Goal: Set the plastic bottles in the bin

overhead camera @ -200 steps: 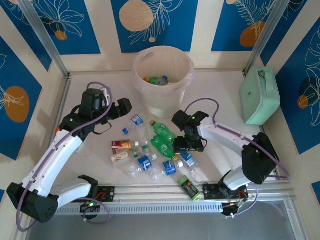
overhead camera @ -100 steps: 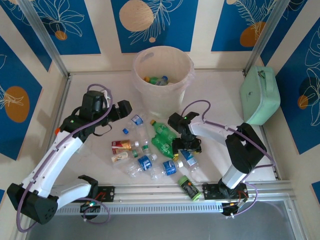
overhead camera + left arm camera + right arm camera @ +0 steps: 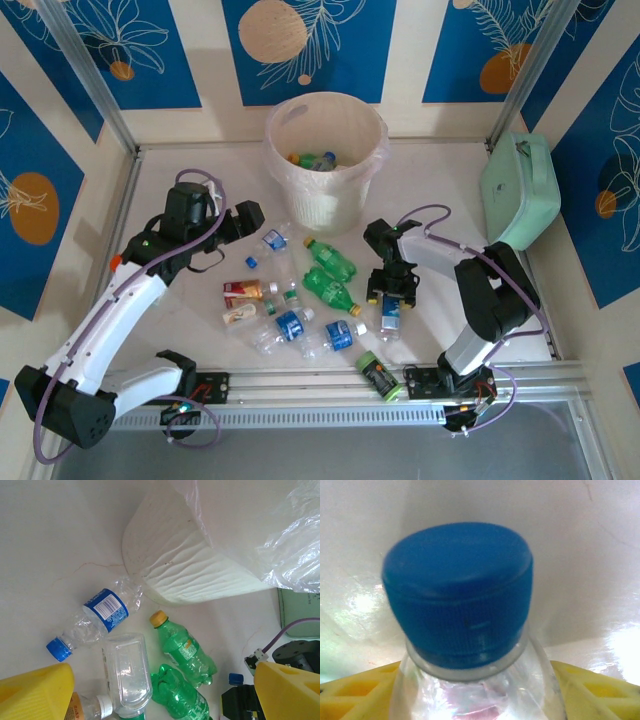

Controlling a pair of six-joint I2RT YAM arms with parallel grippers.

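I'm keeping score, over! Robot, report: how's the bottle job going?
Left gripper open, empty, above the loose bottles. Right gripper around blue-capped bottle, grip not certain. Bin beyond, path looks clear.

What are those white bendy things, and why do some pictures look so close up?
They are two robot arms bolted to a table. One camera looks down from above; the close-ups come from little cameras on each wrist. Small plastic bottles lie on the table, with more already in the bin. The left fingers are yellow, open and empty, above some bottles. The right fingers sit either side of the neck of a blue-capped bottle; whether they squeeze it yet, I cannot tell.
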